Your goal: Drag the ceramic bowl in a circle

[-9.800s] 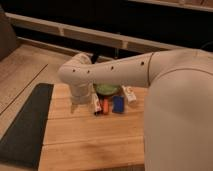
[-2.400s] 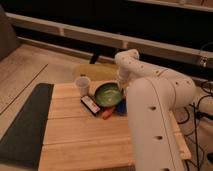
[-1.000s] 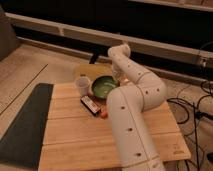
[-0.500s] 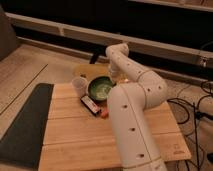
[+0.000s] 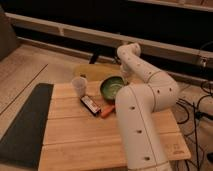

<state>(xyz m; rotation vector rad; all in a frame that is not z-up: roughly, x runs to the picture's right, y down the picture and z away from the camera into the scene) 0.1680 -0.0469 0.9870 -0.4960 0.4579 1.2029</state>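
The gripper (image 5: 123, 76), jaws closed apparently on the far-right rim, is dragging the ceramic bowl (image 5: 112, 88) rightward, away from the cup (image 5: 79, 85); the circle is still progressing.

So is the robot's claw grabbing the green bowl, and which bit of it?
The claw is shut on the far right rim of the round, glossy dark-green ceramic bowl, on the wooden table.
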